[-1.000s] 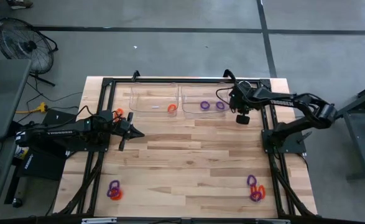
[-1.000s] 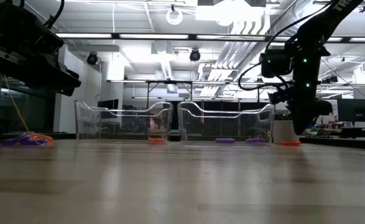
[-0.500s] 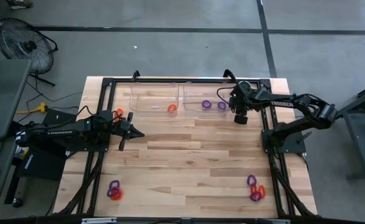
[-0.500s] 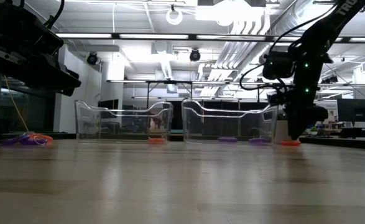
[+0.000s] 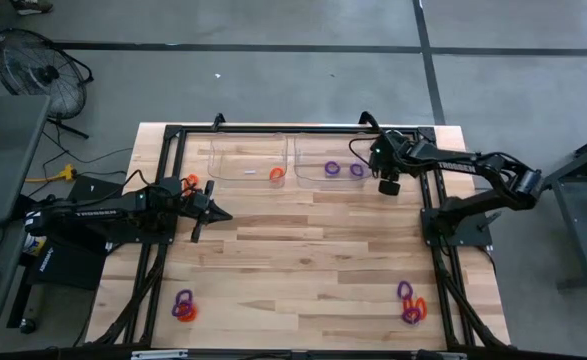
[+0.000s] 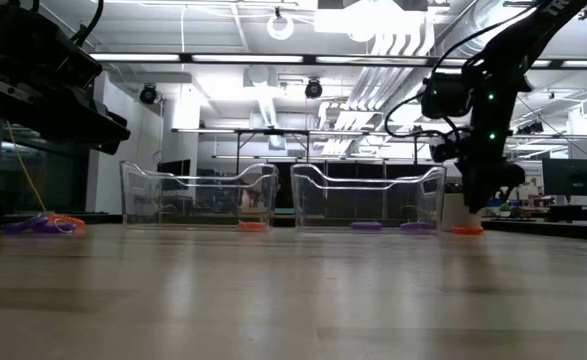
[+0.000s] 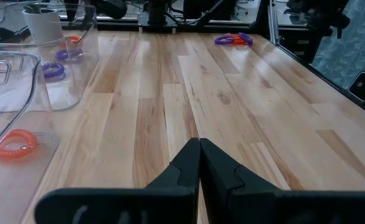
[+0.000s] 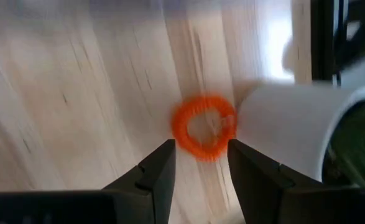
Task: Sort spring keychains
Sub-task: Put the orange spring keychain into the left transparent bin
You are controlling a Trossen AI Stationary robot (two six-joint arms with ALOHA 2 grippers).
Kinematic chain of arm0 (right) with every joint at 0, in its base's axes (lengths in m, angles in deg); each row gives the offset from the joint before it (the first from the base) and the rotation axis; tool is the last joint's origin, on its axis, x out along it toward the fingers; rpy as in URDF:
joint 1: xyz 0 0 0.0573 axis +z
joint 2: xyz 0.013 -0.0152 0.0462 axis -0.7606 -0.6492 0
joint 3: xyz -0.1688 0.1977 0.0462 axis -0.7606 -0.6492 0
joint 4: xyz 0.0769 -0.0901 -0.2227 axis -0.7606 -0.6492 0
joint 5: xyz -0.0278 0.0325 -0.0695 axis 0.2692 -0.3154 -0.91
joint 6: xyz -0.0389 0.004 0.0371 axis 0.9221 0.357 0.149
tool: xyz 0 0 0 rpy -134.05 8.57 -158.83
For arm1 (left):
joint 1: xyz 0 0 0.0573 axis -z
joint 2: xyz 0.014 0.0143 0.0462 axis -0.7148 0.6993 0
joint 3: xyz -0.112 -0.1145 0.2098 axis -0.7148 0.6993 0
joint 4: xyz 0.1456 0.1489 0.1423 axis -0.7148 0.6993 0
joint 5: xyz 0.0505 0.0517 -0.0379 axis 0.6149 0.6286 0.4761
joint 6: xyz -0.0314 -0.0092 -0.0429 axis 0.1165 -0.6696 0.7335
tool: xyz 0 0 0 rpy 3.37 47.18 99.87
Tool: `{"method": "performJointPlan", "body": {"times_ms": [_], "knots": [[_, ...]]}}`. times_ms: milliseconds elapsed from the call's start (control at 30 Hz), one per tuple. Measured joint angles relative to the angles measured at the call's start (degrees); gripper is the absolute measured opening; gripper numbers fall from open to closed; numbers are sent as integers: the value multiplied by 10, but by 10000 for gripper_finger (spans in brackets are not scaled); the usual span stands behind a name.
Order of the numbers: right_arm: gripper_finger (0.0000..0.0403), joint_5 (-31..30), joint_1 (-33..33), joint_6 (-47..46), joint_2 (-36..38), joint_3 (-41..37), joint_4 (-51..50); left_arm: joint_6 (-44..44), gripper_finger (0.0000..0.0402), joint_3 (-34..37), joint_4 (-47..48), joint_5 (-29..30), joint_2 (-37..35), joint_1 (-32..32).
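A wooden counter (image 5: 303, 240) carries two clear bins (image 5: 248, 160) side by side at its far edge. One orange spring keychain (image 5: 276, 173) lies in the left bin, two purple ones (image 5: 331, 167) in the right. The right end effector (image 8: 200, 163), fingers spread, hangs over another orange keychain (image 8: 204, 126) beside a white cup (image 8: 291, 127). The left end effector (image 7: 199, 163), pressed together, waits at the counter's left. Small mixed clusters sit at both near corners.
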Motion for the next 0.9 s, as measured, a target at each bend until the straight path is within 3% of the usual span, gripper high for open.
{"method": "performJointPlan", "body": {"times_ms": [233, 467, 900], "knots": [[149, -3, -10, -39, 39, -4, -48, 0, 1, 0, 0, 0, 0, 0], [172, 30, -27, -66, 40, -41, -12, 0, 1, 0, 0, 0, 0, 0], [186, 68, -53, 49, 38, -103, 100, 0, 1, 0, 0, 0, 0, 0]]}}
